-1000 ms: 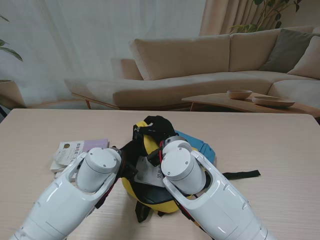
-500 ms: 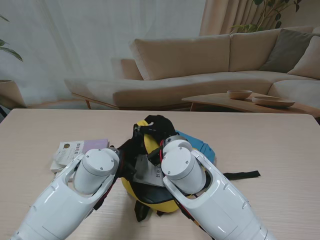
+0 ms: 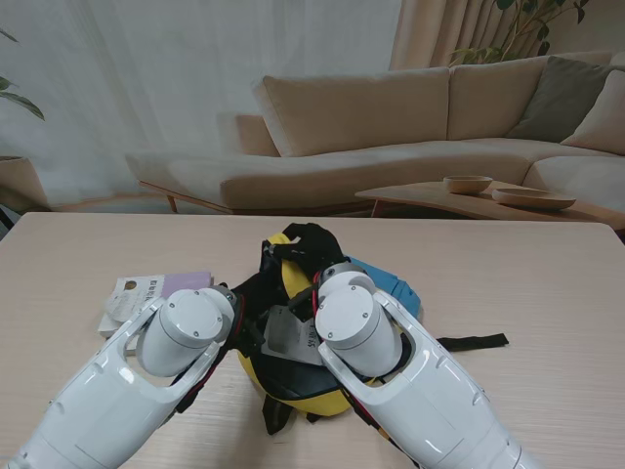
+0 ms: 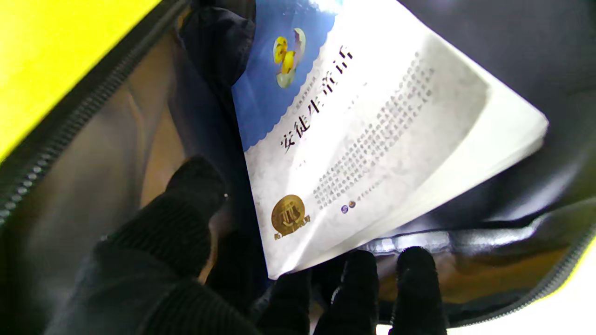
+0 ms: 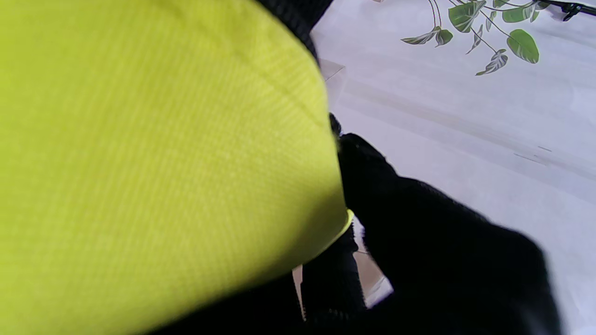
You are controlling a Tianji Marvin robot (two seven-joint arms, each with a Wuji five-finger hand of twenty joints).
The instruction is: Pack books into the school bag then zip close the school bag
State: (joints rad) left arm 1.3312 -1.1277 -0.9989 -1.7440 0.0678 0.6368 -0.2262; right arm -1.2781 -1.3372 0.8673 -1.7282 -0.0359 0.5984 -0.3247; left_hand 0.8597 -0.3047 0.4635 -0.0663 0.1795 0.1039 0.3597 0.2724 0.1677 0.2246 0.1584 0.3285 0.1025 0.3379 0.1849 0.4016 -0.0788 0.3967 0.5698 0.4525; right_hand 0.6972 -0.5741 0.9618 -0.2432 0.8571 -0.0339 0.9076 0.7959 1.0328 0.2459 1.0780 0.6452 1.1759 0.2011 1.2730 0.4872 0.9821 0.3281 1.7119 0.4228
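Behind the pale wood-grain table (image 3: 547, 293), a beige fabric corner sofa (image 3: 391, 127) faces a low wooden coffee table (image 3: 459, 203) bearing two shallow bowls (image 3: 467, 183), with sheer white curtains (image 3: 195, 78) admitting soft daylight.

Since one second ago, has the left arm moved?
Yes. The left arm has moved up a little.

The table (image 3: 547, 283) is overlooked from the stand, facing the sofa (image 3: 391, 127). The school bag (image 3: 283, 283) is seen closely by both wrist views: its interior beyond the left fingers (image 4: 186, 209), its yellow shell beside the right hand (image 5: 442, 242).
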